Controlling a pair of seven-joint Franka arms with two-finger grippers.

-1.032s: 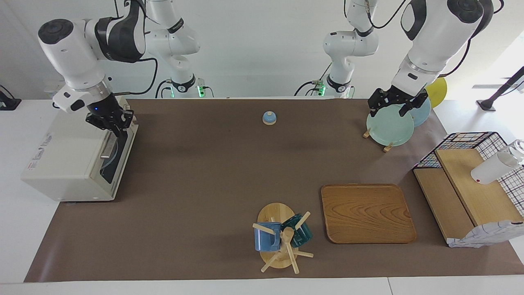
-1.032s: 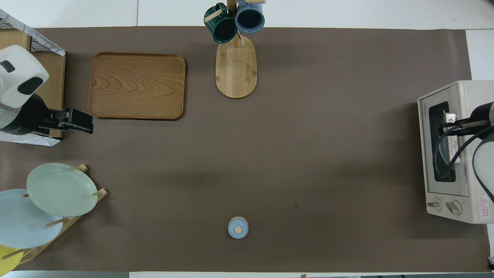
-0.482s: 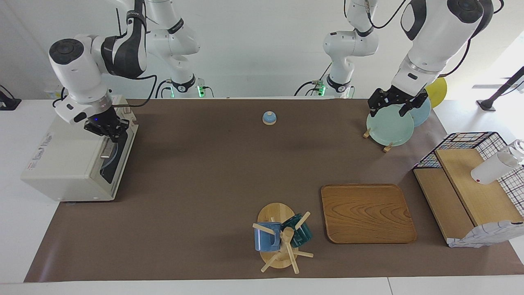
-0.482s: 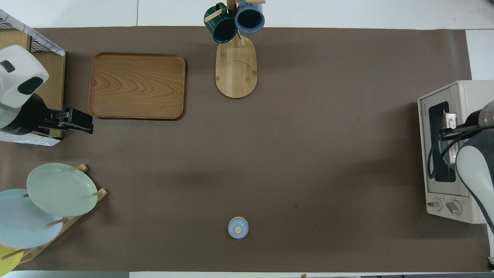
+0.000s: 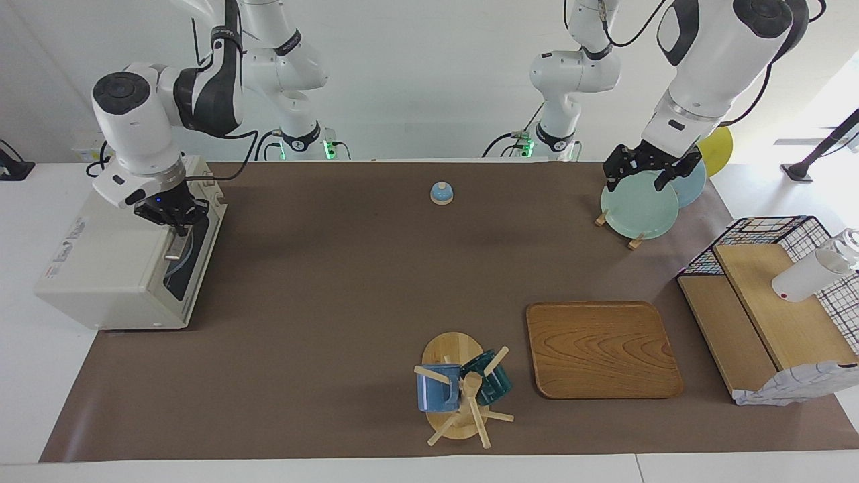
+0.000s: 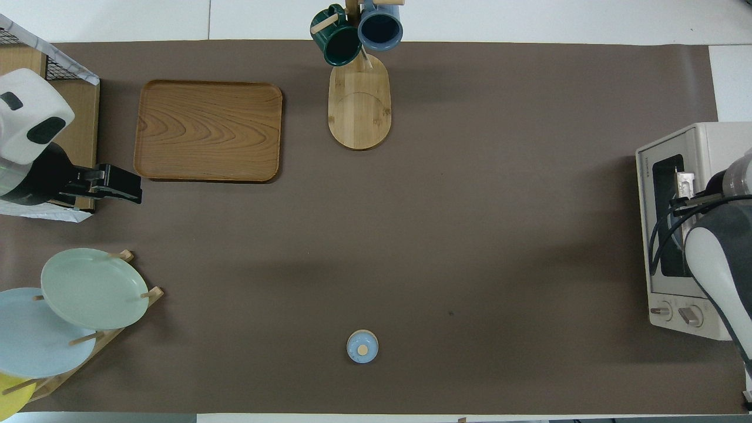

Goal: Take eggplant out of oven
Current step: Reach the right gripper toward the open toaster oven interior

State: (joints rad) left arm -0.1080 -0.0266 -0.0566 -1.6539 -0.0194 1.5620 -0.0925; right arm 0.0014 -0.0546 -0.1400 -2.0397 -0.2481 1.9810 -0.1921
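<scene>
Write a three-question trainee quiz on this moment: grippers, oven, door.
1. Short answer: what is the left gripper over?
2. Which gripper is at the door handle of the oven? A) left gripper B) right gripper C) neither
3. True or false: the oven door is closed.
Key: 1 the table between the wooden tray and the plate rack; 2 B; 3 true.

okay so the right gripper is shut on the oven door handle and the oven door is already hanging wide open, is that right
Not quite. The right gripper is shut on the door handle, but the facing view shows the oven door not open: it stands upright against the oven's front. The rest holds.
</scene>
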